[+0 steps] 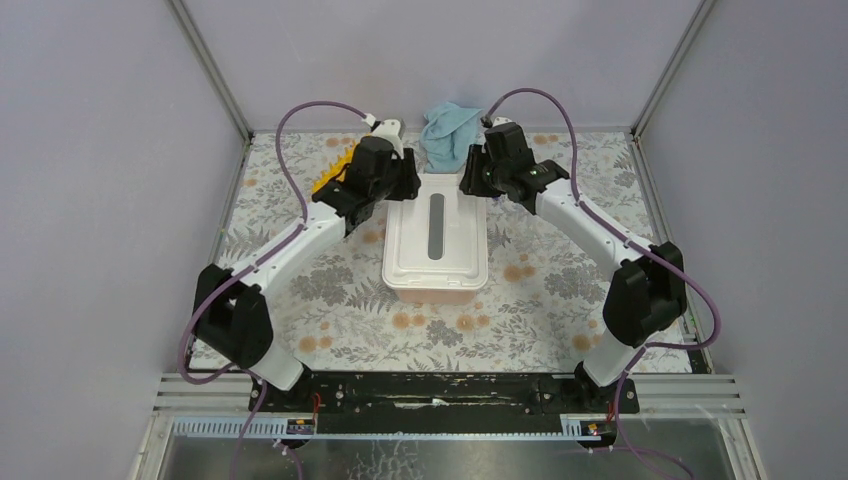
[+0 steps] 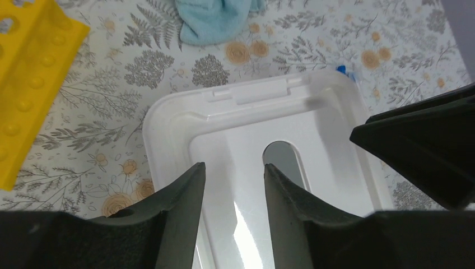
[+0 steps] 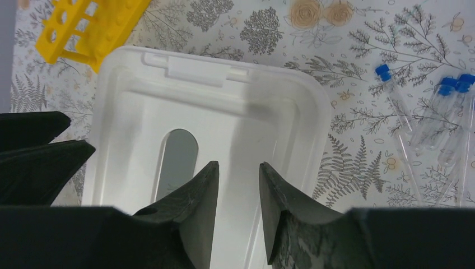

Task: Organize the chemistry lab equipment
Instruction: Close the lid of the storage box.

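**Two claws hovering over the white box**

The white box [image 1: 410, 270] is sitting in the middle of the flowery table [image 1: 330, 290]. Its lid is on, and a long gray slot [image 1: 436, 226] is showing in the top.

The left claw [image 2: 233, 166] is hanging over the far left part of the lid. Its two black fingers are standing partly apart. Nothing is sitting between them, so it is holding nothing.

The right claw [image 3: 238, 165] is hanging over the far right part of the lid. Its fingers are standing partly apart too, and they are gripping nothing. The two claws are near each other, one on each side of the slot.

The yellow test-tube rack [image 2: 33, 84] is lying on the table, just past the far left corner of the box. The little clear tubes with blue caps [image 3: 431, 115] are lying flat on the table to the right of the box, close together. A blue cloth [image 1: 447, 135] is sitting bunched up by the back wall, behind the box.
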